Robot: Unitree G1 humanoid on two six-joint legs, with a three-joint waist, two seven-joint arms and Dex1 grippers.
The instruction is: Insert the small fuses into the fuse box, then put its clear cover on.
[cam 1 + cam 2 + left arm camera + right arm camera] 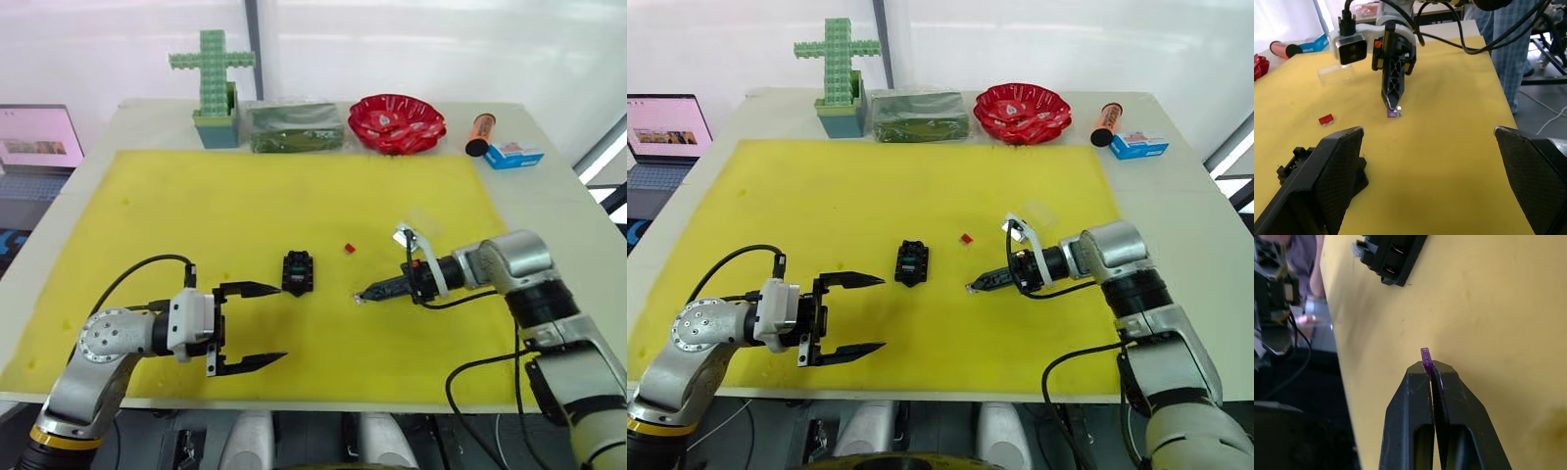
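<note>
Lowest in the head view, our left gripper (250, 326) hangs with its fingers spread wide, empty, over the yellow mat (196, 215). At centre sits the fuse box (297, 271), a red fuse (349, 248) just to its right. Our right gripper (1430, 369) pinches the purplish fuse (1425, 356). We can read no writing on the blue packet (513, 154) at upper right.

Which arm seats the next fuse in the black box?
Right. The right gripper is already shut on the tiny purple blade fuse, beside the small black fuse box. The left gripper is open, holding nothing.
</note>
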